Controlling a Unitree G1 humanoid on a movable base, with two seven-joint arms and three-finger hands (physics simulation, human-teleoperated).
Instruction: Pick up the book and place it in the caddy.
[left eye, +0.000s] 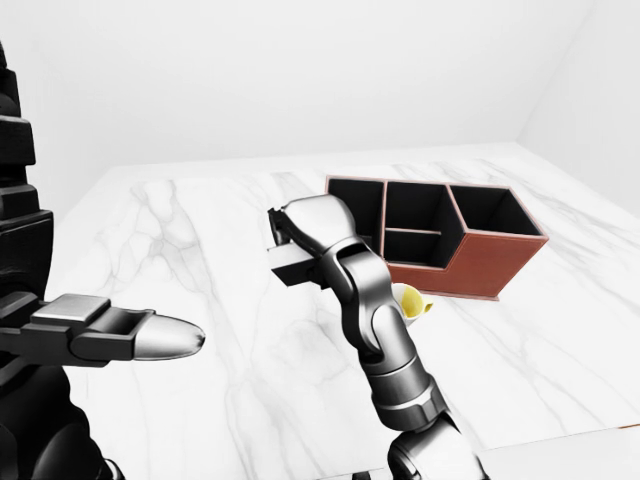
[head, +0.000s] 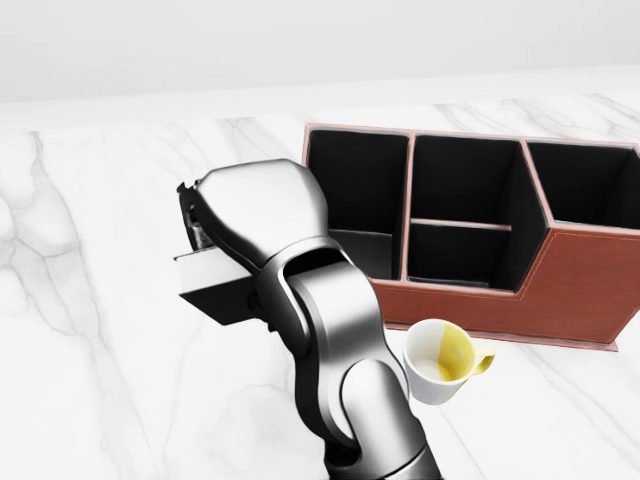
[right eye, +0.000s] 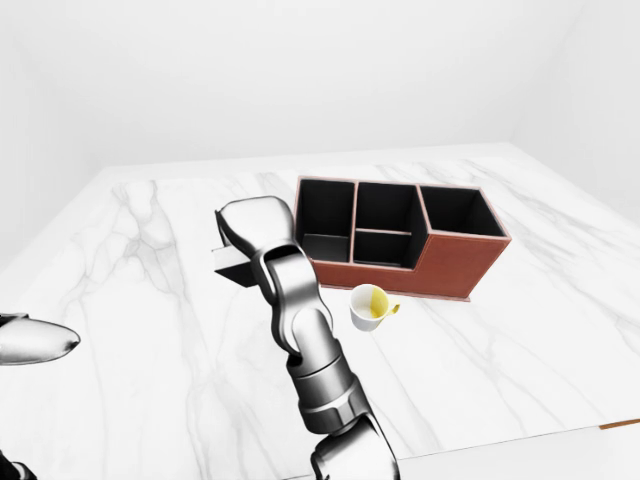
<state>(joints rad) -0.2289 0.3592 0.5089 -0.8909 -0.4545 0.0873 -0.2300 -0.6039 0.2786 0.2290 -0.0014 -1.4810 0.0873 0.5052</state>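
The left hand (left eye: 150, 338) hangs idle, fingers together round nothing, low at the left of the left-eye view; beyond it the right hand (head: 215, 235) is clamped on the book (head: 215, 285), held clear of the marble table (head: 90, 330); a yellow-lined cup (head: 440, 362) sits beside the caddy (head: 560, 290); the carry should probably swing rightward, tipping the book upright over a compartment, clear of the cup.
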